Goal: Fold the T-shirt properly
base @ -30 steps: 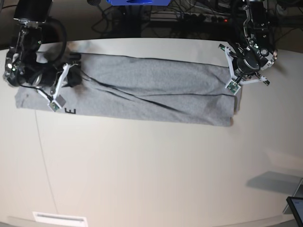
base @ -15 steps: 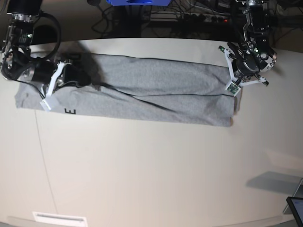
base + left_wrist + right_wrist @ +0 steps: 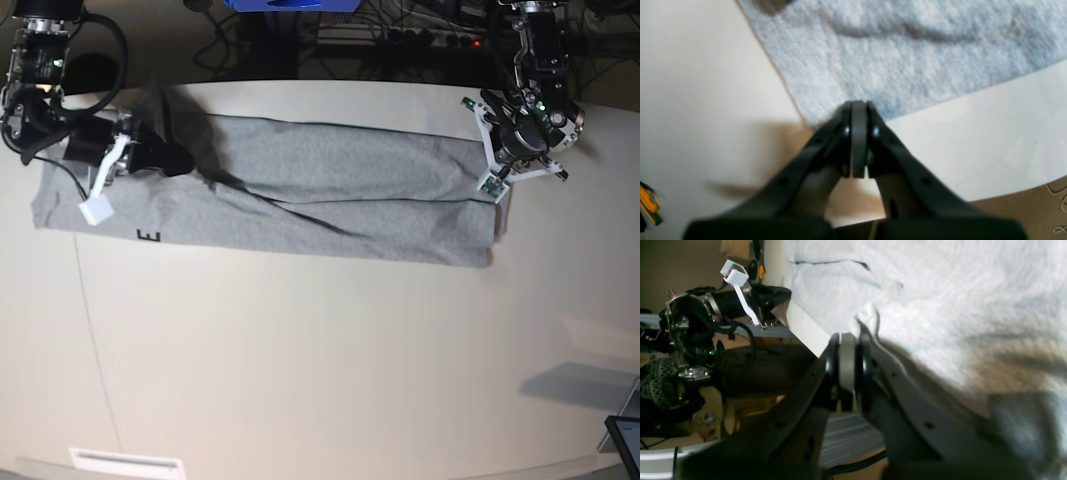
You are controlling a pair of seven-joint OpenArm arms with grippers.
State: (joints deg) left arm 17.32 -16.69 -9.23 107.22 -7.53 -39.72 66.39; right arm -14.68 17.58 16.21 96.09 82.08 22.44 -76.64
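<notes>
The light grey T-shirt (image 3: 330, 200) lies as a long folded band across the far part of the table, with a black letter (image 3: 150, 236) showing near its left end. My right gripper (image 3: 178, 160) is at the shirt's upper left corner. In the right wrist view this gripper (image 3: 848, 336) is shut, with a raised fold of the T-shirt (image 3: 957, 290) at its tips and cloth draped along one finger. My left gripper (image 3: 503, 168) is at the shirt's right end. In the left wrist view it (image 3: 858, 105) is shut, with its tips at the hem corner of the T-shirt (image 3: 907, 50).
The pale table (image 3: 320, 350) runs wide in front of the shirt. A white label strip (image 3: 125, 462) lies at the front left edge and a dark tablet corner (image 3: 625, 440) at the front right. Cables and a blue object (image 3: 290, 4) sit behind the table.
The right arm has drawn back toward the far left and its gripper has lifted the shirt's upper left corner, which now stands darker and raised. The left arm has stayed almost still.
</notes>
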